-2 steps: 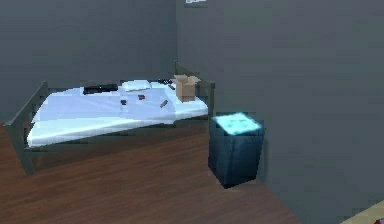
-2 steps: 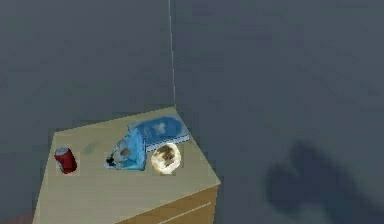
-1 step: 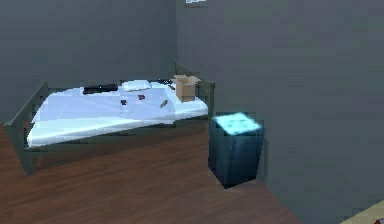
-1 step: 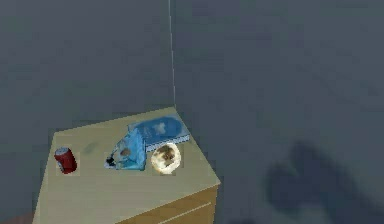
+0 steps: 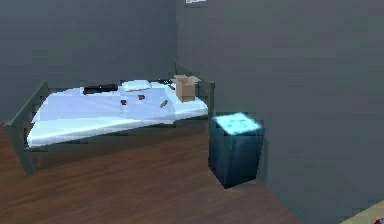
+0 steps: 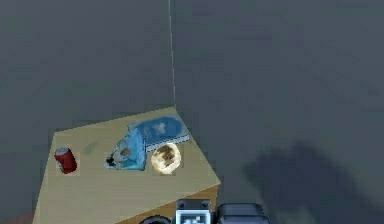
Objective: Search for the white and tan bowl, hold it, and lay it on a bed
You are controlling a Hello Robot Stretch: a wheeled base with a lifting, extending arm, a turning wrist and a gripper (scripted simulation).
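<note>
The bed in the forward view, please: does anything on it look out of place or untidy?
Yes. An open brown cardboard box stands on the white-sheeted bed at its far corner by the wall, and small dark objects lie scattered mid-mattress. Nothing looks spilled or damaged.

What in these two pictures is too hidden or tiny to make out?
- Arm side view: the bottom edge cuts off the dark gripper; whether it holds anything is unclear.
- Arm side view: blue clutter beside the white and tan round bowl is too small to name.
- Forward view: small dark items on the white-sheeted bed are too small.
</note>
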